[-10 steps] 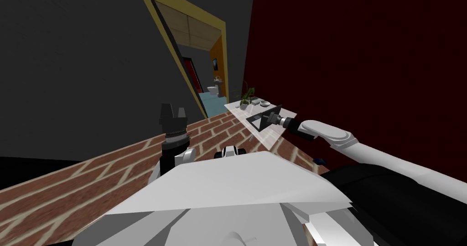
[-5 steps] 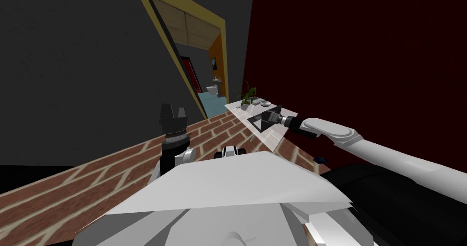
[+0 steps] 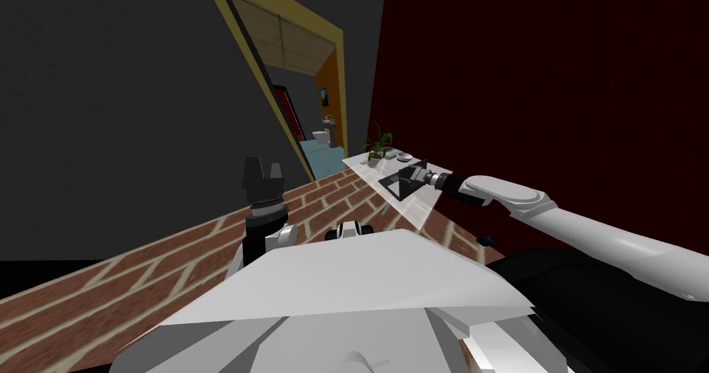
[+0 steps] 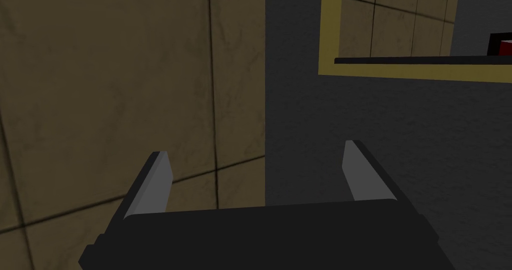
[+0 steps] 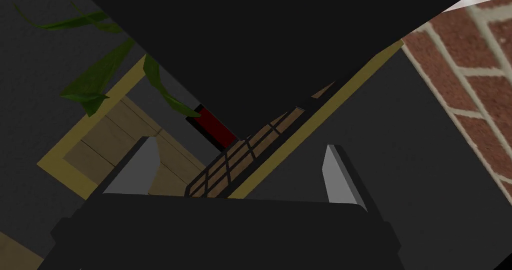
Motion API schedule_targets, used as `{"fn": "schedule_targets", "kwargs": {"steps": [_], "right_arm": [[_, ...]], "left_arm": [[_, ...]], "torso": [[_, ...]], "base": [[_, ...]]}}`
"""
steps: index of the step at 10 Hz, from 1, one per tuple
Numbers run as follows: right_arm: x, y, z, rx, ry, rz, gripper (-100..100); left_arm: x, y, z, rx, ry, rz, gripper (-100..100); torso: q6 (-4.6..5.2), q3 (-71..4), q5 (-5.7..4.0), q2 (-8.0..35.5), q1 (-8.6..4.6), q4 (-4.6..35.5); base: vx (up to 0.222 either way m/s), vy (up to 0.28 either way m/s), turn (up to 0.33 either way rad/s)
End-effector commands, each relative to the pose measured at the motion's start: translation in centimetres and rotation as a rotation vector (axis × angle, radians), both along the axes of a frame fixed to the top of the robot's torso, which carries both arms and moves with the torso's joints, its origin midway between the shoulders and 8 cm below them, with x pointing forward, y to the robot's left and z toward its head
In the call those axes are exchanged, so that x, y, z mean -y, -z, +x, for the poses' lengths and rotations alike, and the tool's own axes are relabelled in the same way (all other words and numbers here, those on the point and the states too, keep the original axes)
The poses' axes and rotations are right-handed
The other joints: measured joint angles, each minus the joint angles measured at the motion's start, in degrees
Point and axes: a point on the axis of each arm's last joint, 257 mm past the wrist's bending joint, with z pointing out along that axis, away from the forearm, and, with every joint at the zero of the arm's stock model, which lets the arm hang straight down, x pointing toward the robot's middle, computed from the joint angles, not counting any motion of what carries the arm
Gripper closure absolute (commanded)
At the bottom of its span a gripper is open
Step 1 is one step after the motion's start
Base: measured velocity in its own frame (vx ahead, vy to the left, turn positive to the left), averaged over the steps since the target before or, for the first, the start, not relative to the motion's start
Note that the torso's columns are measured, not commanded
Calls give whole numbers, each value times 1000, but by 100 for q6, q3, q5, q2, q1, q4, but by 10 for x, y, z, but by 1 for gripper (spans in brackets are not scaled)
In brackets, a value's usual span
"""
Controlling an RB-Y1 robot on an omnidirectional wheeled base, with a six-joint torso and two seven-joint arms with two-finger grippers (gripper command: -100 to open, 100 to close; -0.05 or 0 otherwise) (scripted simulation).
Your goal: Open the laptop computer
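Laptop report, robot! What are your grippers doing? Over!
Left gripper open, holding nothing. Right gripper open, at the dark laptop on the white table. Potted plant beyond it, not blocking.

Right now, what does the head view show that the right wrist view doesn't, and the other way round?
Head view adds: the white table, small pale dishes beside the plant, the left gripper held upright, and the right gripper at the laptop. Right wrist view adds: its fingers standing open, the laptop's dark panel close beyond them. Both share the plant's green leaves, the yellow door frame and the brick floor.
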Motion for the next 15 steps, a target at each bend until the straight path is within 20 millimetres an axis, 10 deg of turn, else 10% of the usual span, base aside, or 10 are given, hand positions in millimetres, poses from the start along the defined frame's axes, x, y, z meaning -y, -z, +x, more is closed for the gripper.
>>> {"fn": "schedule_targets", "kwargs": {"steps": [1,2,3,14,15], "right_arm": [[5,-3,1,-2,18,21,-100],[6,-3,1,-3,20,25,-100],[6,-3,1,-2,20,25,100],[3,19,-13,-224,-54,-82,100],[0,20,-15,-218,-49,-48,-100]], "left_arm": [[0,0,0,0,0,0,0],[0,0,0,0,0,0,0],[0,0,0,0,0,0,0],[0,0,0,0,0,0,0],[0,0,0,0,0,0,0]], "torso": [[0,-1,-1,-2,-1,-1],[-2,2,-3,4,-12,0],[0,5,-6,8,-16,2],[0,4,2,6,8,2],[-1,11,-2,18,-6,5]], "base": [[19,36,-11],[4,8,3],[0,0,0],[97,52,-74],[-13,-24,76]]}}
